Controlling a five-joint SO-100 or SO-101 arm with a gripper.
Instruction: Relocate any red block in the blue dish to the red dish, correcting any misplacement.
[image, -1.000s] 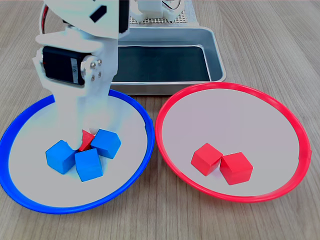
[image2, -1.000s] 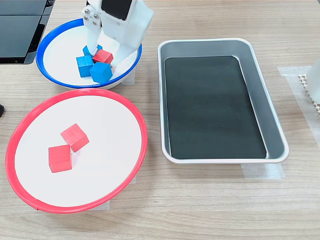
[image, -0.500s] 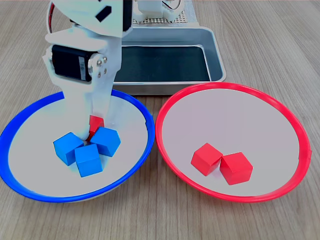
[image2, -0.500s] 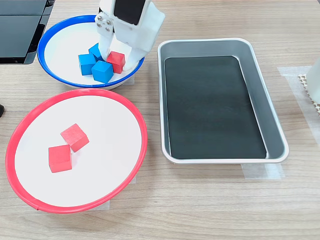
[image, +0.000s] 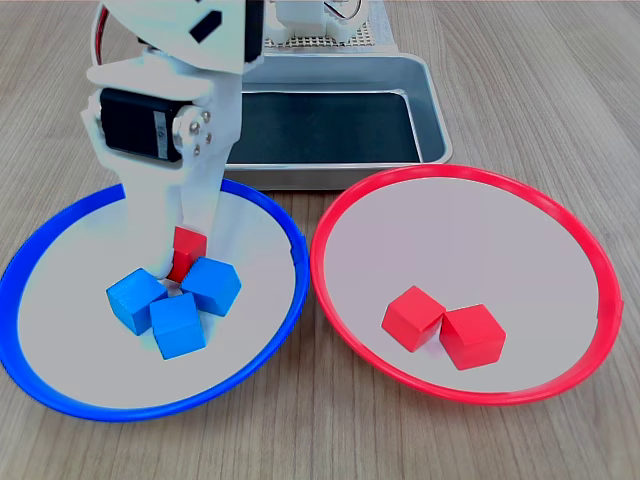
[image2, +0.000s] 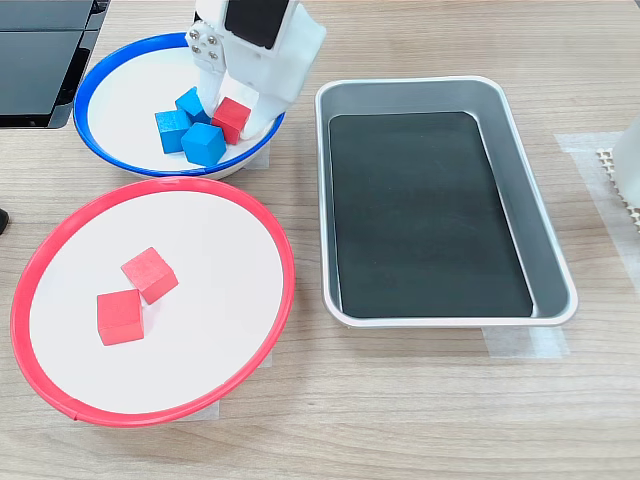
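a robotics lab bench; taped-down metal tray (image2: 440, 95) on wood-grain table (image2: 400, 420)

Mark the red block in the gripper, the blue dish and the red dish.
red block (image2: 232, 118), second exterior view, its side face.
blue dish (image: 40, 390), first exterior view, its near rim.
red dish (image: 460, 395), first exterior view, its near rim.

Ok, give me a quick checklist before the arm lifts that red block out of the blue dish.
1. Gripper shut on the red block: ok, the fingers flank it in the second exterior view.
2. Block clear of the blue cubes: cannot tell, its lower edge looks to touch them in the first exterior view.
3. Blue dish lying flat: cannot tell.
4. Red dish has free room: ok, two red cubes sit toward its near side.
5. Path between the dishes unobstructed: ok.
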